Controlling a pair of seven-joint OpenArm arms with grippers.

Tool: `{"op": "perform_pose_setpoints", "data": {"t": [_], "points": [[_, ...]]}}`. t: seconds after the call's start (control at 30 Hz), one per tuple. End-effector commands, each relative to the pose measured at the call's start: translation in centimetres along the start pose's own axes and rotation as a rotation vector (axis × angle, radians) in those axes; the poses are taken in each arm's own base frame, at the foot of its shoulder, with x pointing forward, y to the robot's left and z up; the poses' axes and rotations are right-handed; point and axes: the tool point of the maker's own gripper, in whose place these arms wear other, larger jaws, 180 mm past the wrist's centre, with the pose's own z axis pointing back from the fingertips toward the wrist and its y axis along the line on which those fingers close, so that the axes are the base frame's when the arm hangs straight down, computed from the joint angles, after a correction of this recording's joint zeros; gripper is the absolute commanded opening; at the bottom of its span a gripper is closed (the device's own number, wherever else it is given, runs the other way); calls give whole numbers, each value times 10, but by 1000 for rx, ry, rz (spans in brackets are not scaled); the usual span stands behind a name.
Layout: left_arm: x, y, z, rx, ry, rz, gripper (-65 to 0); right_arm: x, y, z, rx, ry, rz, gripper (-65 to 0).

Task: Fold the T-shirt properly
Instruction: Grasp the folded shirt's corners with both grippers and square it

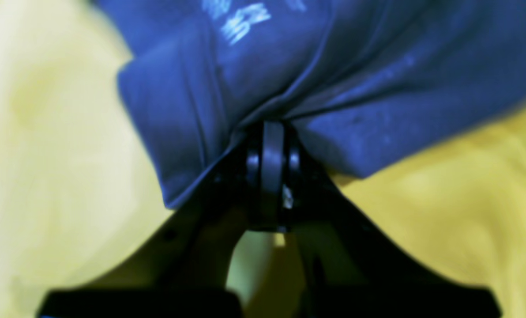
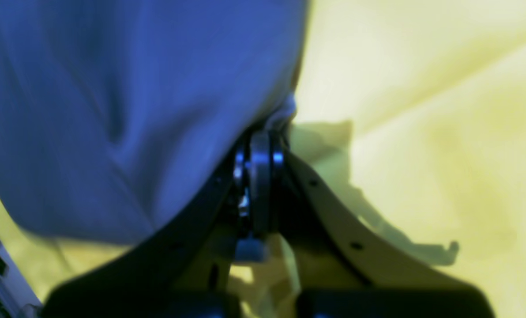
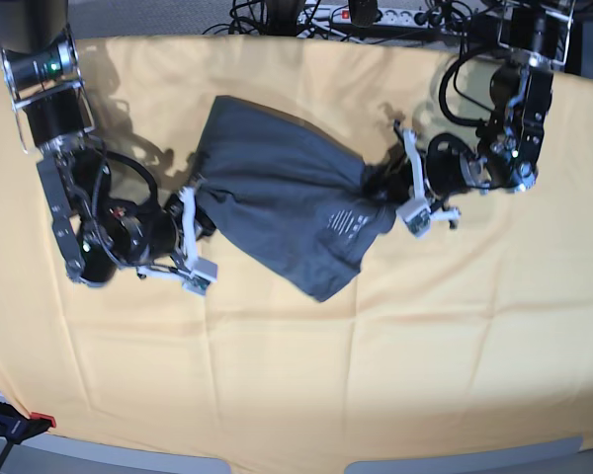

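The T-shirt [image 3: 277, 188] lies bunched across the upper middle of the base view on the yellow tablecloth [image 3: 306, 385], stretched from the centre left to the centre right of the frame, with a loose flap hanging down toward the middle. It reads dark grey from above and blue in both wrist views.

The left gripper [image 3: 387, 188], at the centre right of the base view, is clenched on the T-shirt's right-hand end; in the left wrist view the black jaws meet tight at the middle of the frame [image 1: 272, 132] with cloth gathered into them in pleats [image 1: 316, 79]. The right gripper [image 3: 196, 196], at the centre left of the base view, is likewise clamped on the opposite edge; in the right wrist view its jaws pinch the cloth just right of centre [image 2: 263, 132], the fabric [image 2: 126, 101] filling the upper left.

A small pale printed label [image 3: 348, 221] shows on the cloth near the left gripper. In the left wrist view it sits at the top centre [image 1: 241, 20] as blurred light characters; none can be read. A power strip [image 3: 390, 14] and cables lie along the top edge
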Motion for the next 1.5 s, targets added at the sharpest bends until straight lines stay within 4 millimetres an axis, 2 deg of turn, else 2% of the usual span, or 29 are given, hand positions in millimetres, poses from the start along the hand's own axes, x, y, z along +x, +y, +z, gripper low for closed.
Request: {"op": "perform_pose_setpoints", "data": {"t": [0.0,0.17,0.27,0.33,0.43,0.53,0.6,0.67,0.77,0.9,1.0,1.07,1.13,1.2,1.3,1.4,1.47], "points": [[4,19,0,50,8,-10,-650,2,-3,10,-16,-30,15,-650],[15,57,-25,102,-59,73,-650,-44,24,5,25,28,-6,-650],[30,68,-41,104,-92,81,-650,-63,38,5,39,65,-21,-650],[43,64,-54,87,-102,47,-650,-68,48,4,44,66,-36,-650],[63,47,-75,42,-106,-59,-650,-64,67,5,59,48,-24,-650],[71,35,-91,16,-40,-191,-650,-58,74,10,9,43,31,-650],[77,39,-92,27,-7,-258,-650,-57,63,15,-79,57,43,-650],[87,54,-83,56,-9,-282,-650,-61,46,21,-166,75,34,-650],[99,78,-59,87,-36,-256,-650,-64,20,32,-298,81,-27,-650],[117,89,-27,79,-88,-169,-650,-56,-12,54,-431,8,-91,-650],[147,79,-7,16,-200,-67,-650,-37,-21,72,-430,-120,-107,-650],[167,67,7,-59,-291,20,-650,-19,-10,82,-345,-218,-80,-650],[176,55,16,-141,-334,96,-650,-1,9,88,-227,-315,-47,-650],[174,41,12,-213,-322,143,-650,12,32,91,-100,-393,-5,-650],[165,14,-4,-314,-287,188,-650,20,53,89,18,-432,-35,-650],[151,-13,-19,-396,-258,236,-650,28,62,85,56,-464,-49,-650],[141,-31,-25,-454,-251,283,-650,26,68,78,76,-468,-70,-650]]}}
